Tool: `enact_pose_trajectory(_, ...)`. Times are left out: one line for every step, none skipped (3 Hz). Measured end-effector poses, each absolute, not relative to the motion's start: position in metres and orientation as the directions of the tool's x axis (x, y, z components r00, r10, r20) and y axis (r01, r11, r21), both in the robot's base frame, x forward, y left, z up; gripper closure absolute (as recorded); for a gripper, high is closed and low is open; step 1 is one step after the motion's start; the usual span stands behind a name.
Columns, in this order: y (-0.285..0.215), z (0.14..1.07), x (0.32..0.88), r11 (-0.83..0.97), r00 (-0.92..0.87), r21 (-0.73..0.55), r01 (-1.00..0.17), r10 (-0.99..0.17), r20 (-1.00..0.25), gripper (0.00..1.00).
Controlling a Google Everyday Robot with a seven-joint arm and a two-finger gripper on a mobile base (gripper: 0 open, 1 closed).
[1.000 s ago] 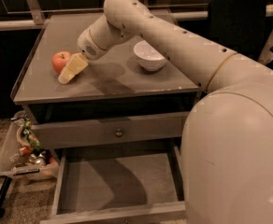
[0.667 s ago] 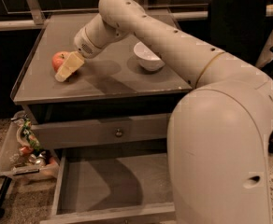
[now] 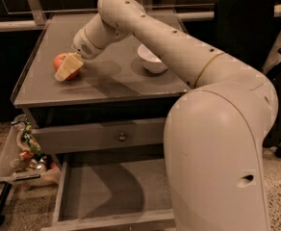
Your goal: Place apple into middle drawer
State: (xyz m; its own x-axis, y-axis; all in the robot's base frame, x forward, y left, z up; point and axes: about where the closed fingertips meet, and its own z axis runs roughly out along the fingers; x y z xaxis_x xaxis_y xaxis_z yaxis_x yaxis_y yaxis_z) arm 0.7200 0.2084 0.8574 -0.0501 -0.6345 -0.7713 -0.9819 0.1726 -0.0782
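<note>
One apple (image 3: pixel 59 60) is seen left on the bench (image 3: pixel 111 83), the pincer (image 3: pixel 67 69) laid against it; whether it is clamped cannot be told.

One camera is looking down at the table (image 3: pixel 116 83) from close in front; the gripper (image 3: pixel 67 68) is hanging over its left side.

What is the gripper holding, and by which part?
Cannot be told: the gripper overlaps the apple, which sits on the cabinet top.
</note>
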Motion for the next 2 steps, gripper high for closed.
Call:
enact_pose_trajectory(0.2084,0.8574,0.7199,0.173,-0.05,-0.078,-0.982,-0.635,-0.771,0.42)
enact_pose_trajectory(0.2085,0.8574,0.7199,0.173,-0.05,-0.078,-0.982,-0.635,-0.771,0.65)
